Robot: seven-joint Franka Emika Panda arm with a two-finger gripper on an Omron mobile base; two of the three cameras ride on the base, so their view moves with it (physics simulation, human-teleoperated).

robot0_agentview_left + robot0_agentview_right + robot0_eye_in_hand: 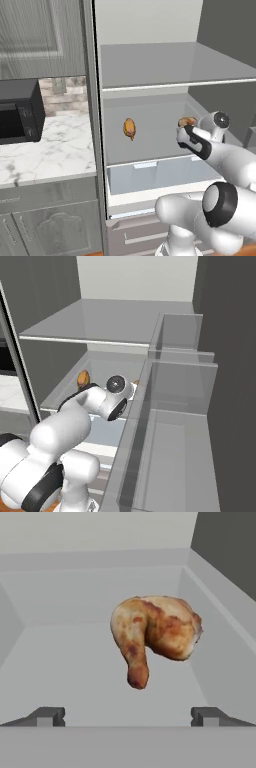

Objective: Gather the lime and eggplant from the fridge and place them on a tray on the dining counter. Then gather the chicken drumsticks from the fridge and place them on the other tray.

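Observation:
Two browned chicken drumsticks lie on the fridge's middle shelf. One drumstick rests toward the left. The other drumstick is near the right wall, thin end pointing toward me. My gripper reaches into the fridge just short of this right drumstick. It is open, with both fingertips spread wide and nothing between them. The lime, eggplant and trays are out of view.
An upper glass shelf hangs above the arm. A pale drawer sits below the middle shelf. Clear door bins stand close on the right. Left of the fridge are a marble counter and a black microwave.

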